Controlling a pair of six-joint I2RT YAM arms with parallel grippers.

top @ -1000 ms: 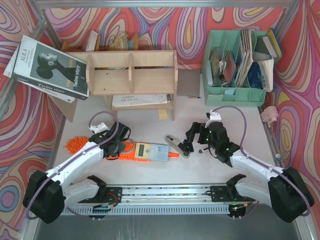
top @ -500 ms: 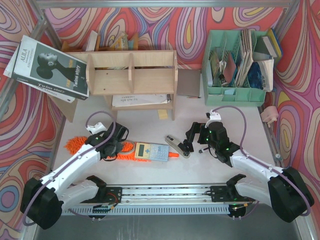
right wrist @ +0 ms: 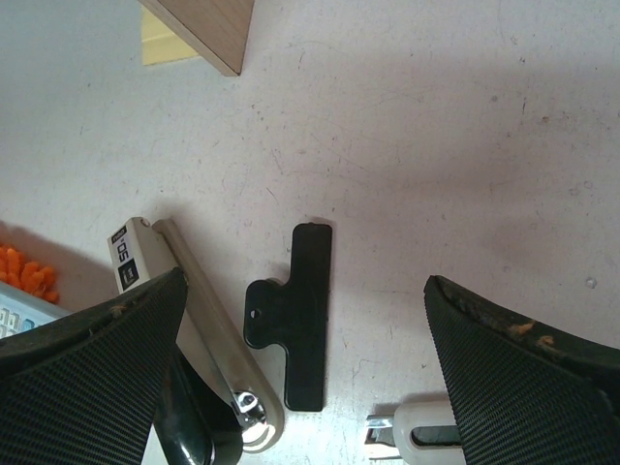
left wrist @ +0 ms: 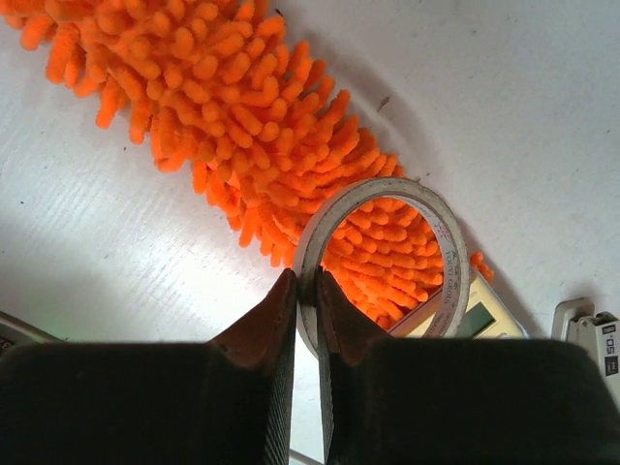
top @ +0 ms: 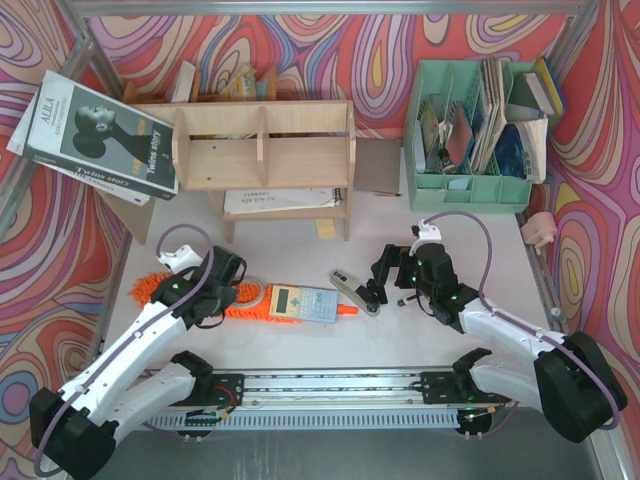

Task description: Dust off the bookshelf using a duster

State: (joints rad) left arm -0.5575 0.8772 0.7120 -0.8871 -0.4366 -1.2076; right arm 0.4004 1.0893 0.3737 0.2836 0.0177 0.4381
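L gripper (left wrist: pixel 305 281) is clamped tight on the near wall of a beige roll of tape (left wrist: pixel 451 257), jaws almost together w/ only the thin rim between them. In the L wrist view the ring stands tilted over the long bright orange fluffy duster (left wrist: pixel 252 126); can't tell if it rests on the noodles.

In the top view the duster (top: pixel 150 290) lies flat on the white table (top: pixel 300 240), lower left of centre. Its head runs left-right, its thin handle tip pokes out to the right, and a beige and light blue calculator (top: pixel 303 302) lies across it. The light plywood bookshelf w/ three compartments (top: pixel 265 145) stands upper centre, well apart from the duster.

R gripper (right wrist: pixel 305 334) hangs w/ fingers wide apart, holding nothing. It's over a black binder clip (right wrist: pixel 295 320), w/ a long grey stapler-like tool (right wrist: pixel 208 320) just beside the clip. In the top view it sits (top: pixel 385 285) right of centre.
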